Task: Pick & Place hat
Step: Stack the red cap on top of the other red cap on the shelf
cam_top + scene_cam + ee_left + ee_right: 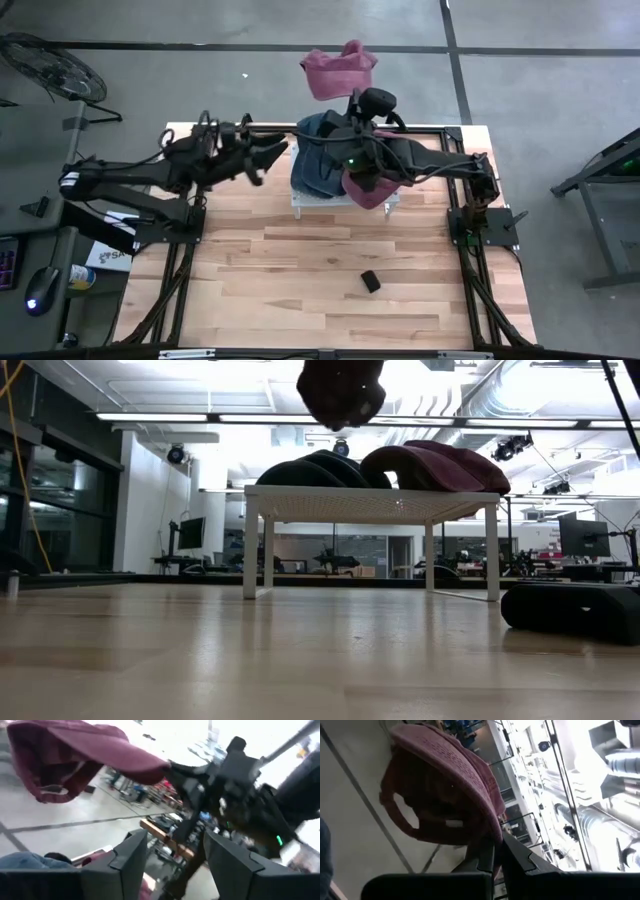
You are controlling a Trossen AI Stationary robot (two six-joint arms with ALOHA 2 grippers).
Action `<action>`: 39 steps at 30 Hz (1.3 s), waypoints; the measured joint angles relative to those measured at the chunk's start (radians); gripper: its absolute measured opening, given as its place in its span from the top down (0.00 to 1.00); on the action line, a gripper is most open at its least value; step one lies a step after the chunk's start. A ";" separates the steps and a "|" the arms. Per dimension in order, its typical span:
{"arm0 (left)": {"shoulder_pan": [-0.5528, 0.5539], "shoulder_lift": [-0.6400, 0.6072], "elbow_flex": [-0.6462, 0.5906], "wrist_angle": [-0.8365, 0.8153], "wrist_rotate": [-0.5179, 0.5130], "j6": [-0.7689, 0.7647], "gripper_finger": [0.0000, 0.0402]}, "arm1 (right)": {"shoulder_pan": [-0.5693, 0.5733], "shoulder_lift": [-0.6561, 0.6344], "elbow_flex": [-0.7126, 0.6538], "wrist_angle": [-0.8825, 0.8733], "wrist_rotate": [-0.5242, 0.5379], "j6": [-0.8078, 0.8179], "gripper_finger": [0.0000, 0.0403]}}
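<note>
A maroon hat (pixel 338 72) hangs in the air beyond the table's far edge, and my right gripper (pixel 354 97) is shut on it. It also shows in the left wrist view (pixel 75 760) and at the top of the low view (pixel 340 390). My left gripper (pixel 273 155) stands open above the table, left of a small white stand (pixel 298 205), with nothing between its fingers (pixel 127 862). A blue hat (pixel 312 160) and another maroon hat (pixel 372 187) lie on the stand's top. My right gripper pinches the hat's brim edge (pixel 490 836) between its two shut fingers, on the side opposite the strap opening (pixel 405 815). The fingers come about level from the table's near side. The hat is lifted clear and its crown hangs out past the fingertips.
The white stand (pixel 370 505) with its hats (pixel 440 465) stands at the table's far middle. A small black object (pixel 371 282) lies on the wood nearer the front. Bare wooden tabletop (pixel 300 300) stretches across the near half.
</note>
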 joint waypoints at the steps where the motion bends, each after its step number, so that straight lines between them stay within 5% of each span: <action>1: 0.001 0.027 0.029 0.000 -0.018 -0.026 0.51 | -0.001 0.000 0.000 -0.007 -0.002 -0.007 0.99; 13: 0.244 0.186 0.210 0.075 0.134 -0.538 0.51 | -0.040 -0.032 0.001 0.012 -0.058 -0.058 0.99; 22: 0.361 0.231 0.214 0.185 0.265 -0.742 0.51 | -0.065 -0.034 0.002 0.339 -0.210 -0.292 0.99; 39: 0.382 0.251 0.213 0.314 0.228 -0.792 0.51 | -0.067 -0.034 0.002 0.431 -0.347 -0.363 0.99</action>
